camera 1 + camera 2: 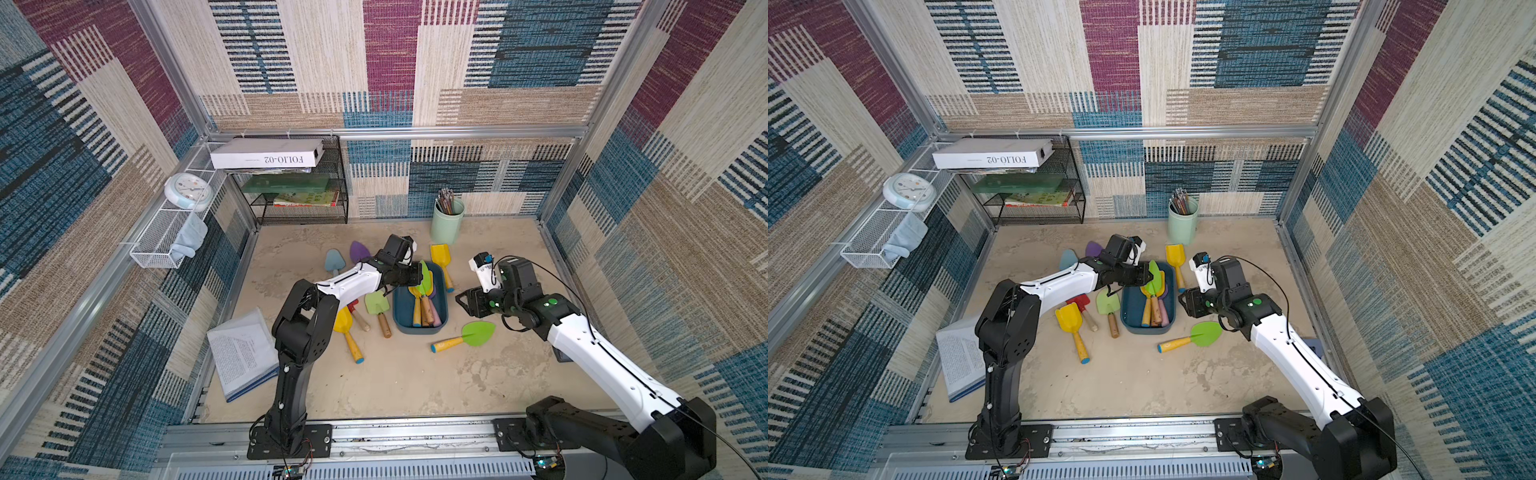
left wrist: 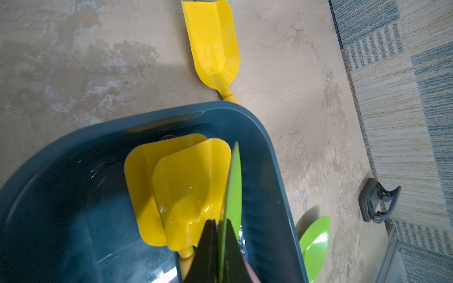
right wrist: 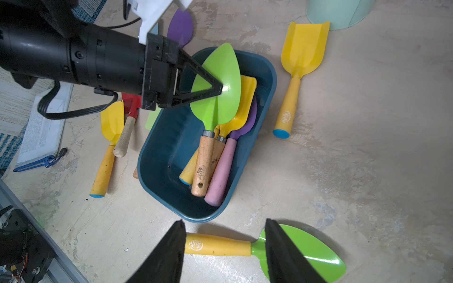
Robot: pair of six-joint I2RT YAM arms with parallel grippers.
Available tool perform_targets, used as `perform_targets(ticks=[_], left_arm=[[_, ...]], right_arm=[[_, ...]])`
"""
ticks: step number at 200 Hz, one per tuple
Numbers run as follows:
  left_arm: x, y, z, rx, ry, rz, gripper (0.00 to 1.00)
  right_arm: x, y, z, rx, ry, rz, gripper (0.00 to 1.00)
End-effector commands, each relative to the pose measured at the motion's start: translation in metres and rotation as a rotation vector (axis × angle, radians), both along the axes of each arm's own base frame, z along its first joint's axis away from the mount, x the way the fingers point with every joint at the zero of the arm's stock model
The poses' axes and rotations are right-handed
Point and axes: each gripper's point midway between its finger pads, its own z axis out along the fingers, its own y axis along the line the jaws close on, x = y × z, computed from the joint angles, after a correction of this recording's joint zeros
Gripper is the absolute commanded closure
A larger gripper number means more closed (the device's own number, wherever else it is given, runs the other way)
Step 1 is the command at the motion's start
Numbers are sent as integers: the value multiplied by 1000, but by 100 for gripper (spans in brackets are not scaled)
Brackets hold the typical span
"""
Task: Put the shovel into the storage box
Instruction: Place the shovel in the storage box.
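The dark teal storage box (image 1: 419, 330) (image 3: 157, 156) sits mid-table and holds several shovels. My left gripper (image 1: 417, 274) (image 2: 220, 221) is over its far end, shut on the blade of a green shovel (image 3: 220, 71) (image 2: 234, 186). That shovel's wooden handle lies inside the box on top of yellow and purple ones. My right gripper (image 1: 461, 301) (image 3: 224, 223) hangs open just right of the box, above a green shovel with a yellow handle (image 1: 478, 334) (image 3: 220, 245) lying on the table, with nothing between its fingers.
More shovels lie round the box: a yellow one (image 1: 441, 255) at its right, and yellow (image 1: 347, 328), red (image 1: 353, 307) and light green (image 1: 378, 305) ones at its left. A mint cup (image 1: 446, 222) stands behind. An open book (image 1: 243, 353) lies front left.
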Motion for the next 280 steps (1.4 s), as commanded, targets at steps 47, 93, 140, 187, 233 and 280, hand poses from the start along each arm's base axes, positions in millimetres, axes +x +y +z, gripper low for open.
perform_targets(ticks=[47,93,140,187,233,280], left_arm=[[1,-9,-13,-3,30,-34,100],[-1,-10,-18,23,49,-41,84],[-4,-10,-26,60,70,-46,76],[-6,-8,-29,101,80,-48,65],[-5,0,-24,170,73,-37,55],[0,6,-19,228,64,-28,51]], right_arm=[[3,1,-2,0,-4,0,44],[4,2,-4,0,1,2,44],[4,3,-4,6,1,6,44],[4,4,-4,8,-1,9,44],[5,5,-4,11,-3,13,44],[3,4,-6,9,-1,13,44]])
